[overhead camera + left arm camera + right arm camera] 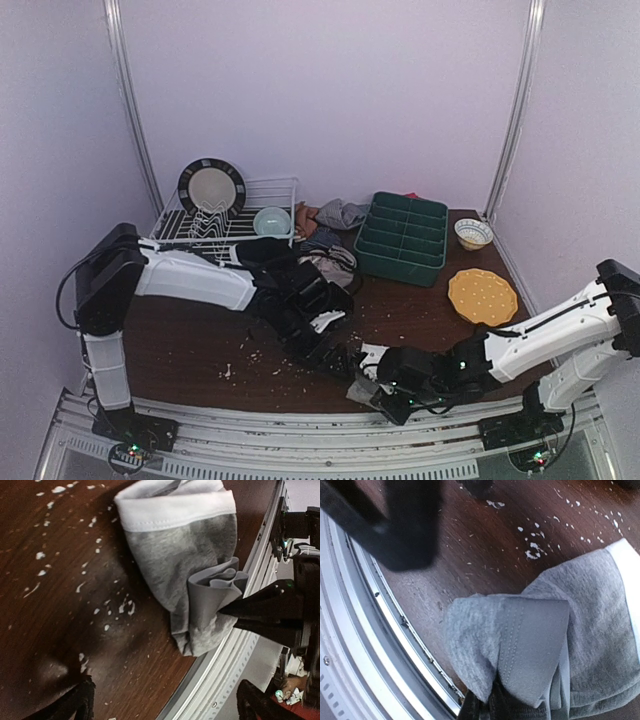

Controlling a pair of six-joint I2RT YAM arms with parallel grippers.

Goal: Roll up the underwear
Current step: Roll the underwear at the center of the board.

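A light grey underwear (361, 388) with a white waistband lies crumpled at the table's near edge. It also shows in the left wrist view (180, 550) and the right wrist view (600, 615). My right gripper (386, 396) is shut on its folded grey corner (530, 650) and holds that corner just above the edge rail. My left gripper (338, 358) hovers beside the garment, open wide and empty, its fingertips (75, 705) apart over bare wood. Other underwear, grey, beige-pink and dark striped, lies in a pile (330, 240) at the back.
A dish rack (285, 185) holding a plate (212, 187) and a teal bowl (271, 221) stands back left. A green divided tray (403, 237), a small bowl (473, 233) and a yellow plate (483, 296) sit right. White crumbs (255, 355) dot the wood. A metal rail (300, 430) runs along the near edge.
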